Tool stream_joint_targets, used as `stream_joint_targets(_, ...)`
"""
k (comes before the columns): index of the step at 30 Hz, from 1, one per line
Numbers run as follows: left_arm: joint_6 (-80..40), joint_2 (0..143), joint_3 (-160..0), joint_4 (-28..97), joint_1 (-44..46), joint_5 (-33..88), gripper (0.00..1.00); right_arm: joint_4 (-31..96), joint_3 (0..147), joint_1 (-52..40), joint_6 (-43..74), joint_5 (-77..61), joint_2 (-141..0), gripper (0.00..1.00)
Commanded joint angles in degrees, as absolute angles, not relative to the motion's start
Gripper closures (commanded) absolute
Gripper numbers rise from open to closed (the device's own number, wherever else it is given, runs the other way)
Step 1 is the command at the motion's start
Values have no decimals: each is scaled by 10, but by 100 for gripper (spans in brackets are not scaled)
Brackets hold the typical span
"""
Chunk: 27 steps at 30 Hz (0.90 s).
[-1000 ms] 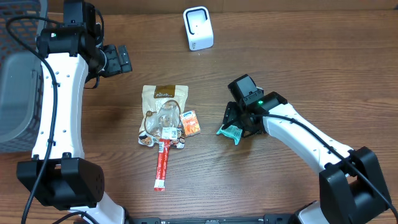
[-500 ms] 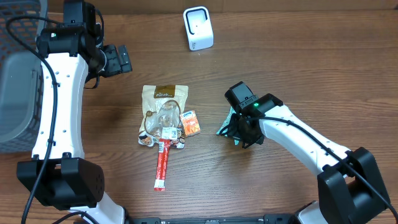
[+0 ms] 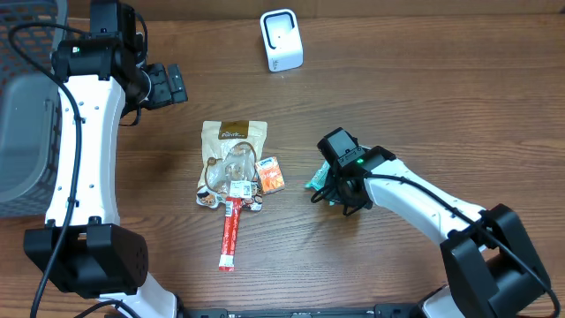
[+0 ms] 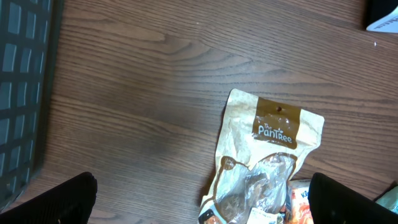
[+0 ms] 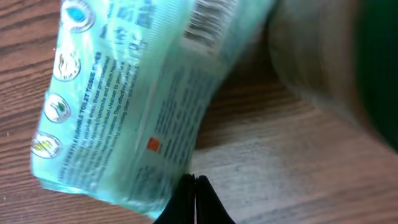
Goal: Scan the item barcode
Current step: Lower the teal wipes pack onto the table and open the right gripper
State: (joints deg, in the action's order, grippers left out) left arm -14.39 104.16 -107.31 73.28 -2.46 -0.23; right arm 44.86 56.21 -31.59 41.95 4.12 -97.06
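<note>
A teal wipes pack [image 5: 124, 99] lies on the wooden table with its barcode [image 5: 211, 18] facing up; in the overhead view only its edge [image 3: 314, 183] peeks out from under my right gripper [image 3: 342, 187]. That right gripper [image 5: 194, 186] is shut, its fingertips pressed together right on the pack's lower edge. My left gripper [image 3: 164, 85] hangs open and empty at the far left, its fingers [image 4: 71, 199] spread wide above the table. The white scanner [image 3: 282, 40] stands at the back centre.
A tan snack pouch [image 3: 232, 163], a small orange packet [image 3: 271, 175] and a red stick pack [image 3: 231, 232] lie in a cluster mid-table. A grey basket [image 3: 22, 115] fills the left edge. The pouch [image 4: 267, 155] lies below the left wrist camera.
My right gripper dropped onto the teal pack, shifted slightly toward the front and went from open to shut. The left arm has not moved.
</note>
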Motion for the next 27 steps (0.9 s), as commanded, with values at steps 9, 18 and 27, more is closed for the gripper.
stream_joint_targets(9,-139,1041,-1082,733,-22,-2,0,298,563,-319,360,-51,-980,94)
stream_joint_targets(18,-139,1041,-1082,733,-22,-2,0,231,605,-287,326,-45,-971,92)
stream_joint_targets(27,-139,1041,-1082,733,-22,-2,0,304,611,-235,329,-1,-1000,91)
